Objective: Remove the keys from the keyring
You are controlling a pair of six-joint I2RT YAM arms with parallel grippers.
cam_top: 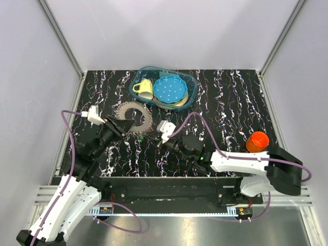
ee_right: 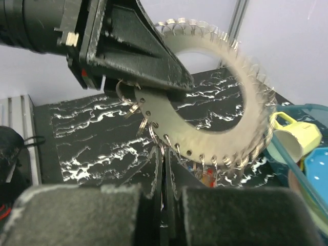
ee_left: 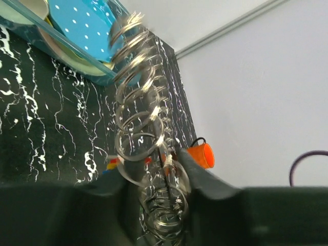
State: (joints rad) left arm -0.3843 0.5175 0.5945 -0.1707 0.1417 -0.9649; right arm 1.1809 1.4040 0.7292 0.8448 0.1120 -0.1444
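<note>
The keyring's grey-brown speckled fob [cam_top: 132, 116] is a round, open-centred hoop edged with many small metal rings. My left gripper [cam_top: 122, 126] is shut on the fob's near side and holds it above the table. In the left wrist view the fob stands edge-on between its fingers, and its rings [ee_left: 137, 128] run up in a column. In the right wrist view the fob [ee_right: 225, 133] arcs overhead. My right gripper [ee_right: 165, 154] is shut on a thin metal ring hanging from the fob's lower edge. The keys show only as small red and yellow bits [ee_right: 207, 177] [ee_left: 113, 163] under the fob.
A clear teal bin [cam_top: 190, 82] at the back holds a yellow cup [cam_top: 142, 88] and a blue dotted plate [cam_top: 169, 88]. An orange cup [cam_top: 258, 141] stands at the right by the right arm. Purple cables loop off both wrists.
</note>
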